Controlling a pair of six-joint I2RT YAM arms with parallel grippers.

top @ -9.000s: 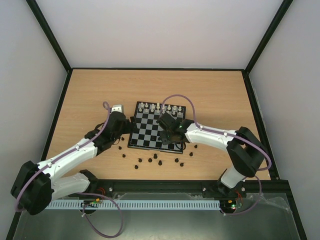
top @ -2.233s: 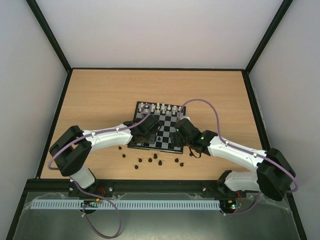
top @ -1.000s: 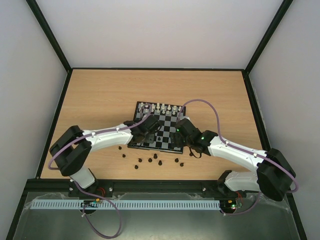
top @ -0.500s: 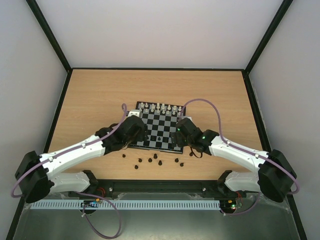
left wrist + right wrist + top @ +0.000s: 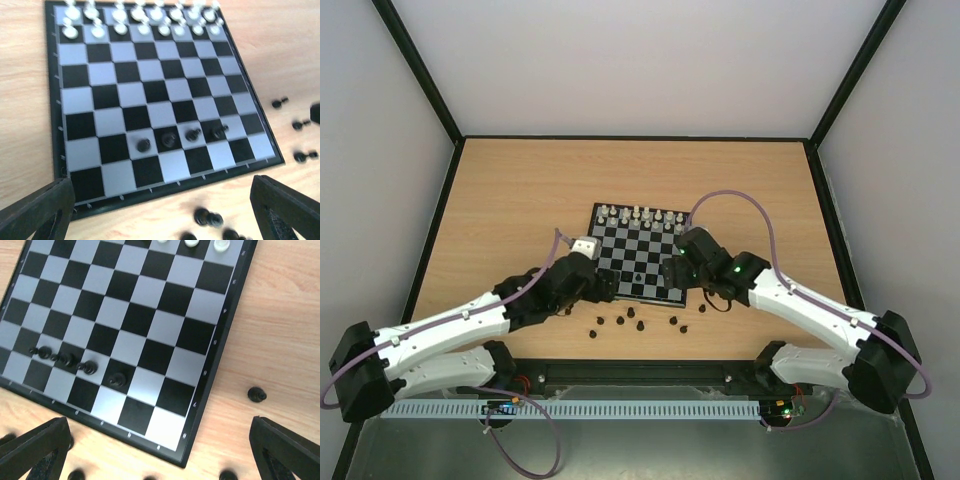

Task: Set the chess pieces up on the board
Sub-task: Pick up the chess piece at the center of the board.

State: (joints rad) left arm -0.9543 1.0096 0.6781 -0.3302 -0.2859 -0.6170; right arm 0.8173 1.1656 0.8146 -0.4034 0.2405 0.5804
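The board [image 5: 650, 244] lies mid-table, with white pieces [image 5: 638, 216] along its far rows. Several black chess pieces stand side by side in its second near row [image 5: 170, 139] [image 5: 88, 368]. More black chess pieces [image 5: 620, 322] lie loose on the wood in front of the board, and one [image 5: 257, 394] lies off its right side. My left gripper [image 5: 604, 286] [image 5: 160, 220] hangs open above the board's near-left corner, holding nothing. My right gripper [image 5: 673, 272] [image 5: 160, 460] is open and empty above the near-right corner.
Both arms reach in low from the near corners and flank the board. A black rail [image 5: 640, 372] runs along the table's near edge. Dark frame bars and pale walls close in the other sides.
My left gripper has pulled back from over the board toward its near-left corner and opened wide. The right gripper has finished opening and rose slightly over the near-right corner.
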